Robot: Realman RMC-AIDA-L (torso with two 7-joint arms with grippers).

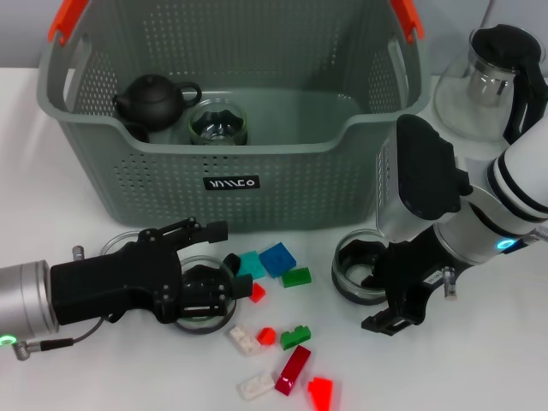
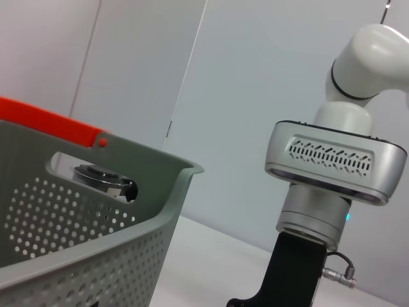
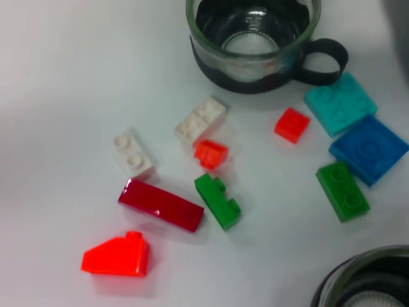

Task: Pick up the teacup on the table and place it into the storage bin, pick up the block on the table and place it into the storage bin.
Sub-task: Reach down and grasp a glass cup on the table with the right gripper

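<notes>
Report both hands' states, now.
Left hand: open above a glass teacup on the table, by the blocks.
Right hand: at another teacup; partly open; cannot tell if closing.

Grey-green perforated storage bin (image 1: 282,184) w/ orange handles; red, green, blue, white blocks (image 1: 282,342).

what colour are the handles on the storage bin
Orange handles on the grey-green storage bin, clearest in the head view.

White table (image 1: 479,377) under both claws. Beyond the left claw, pale grey wall (image 2: 255,77) with vertical seams.
</notes>
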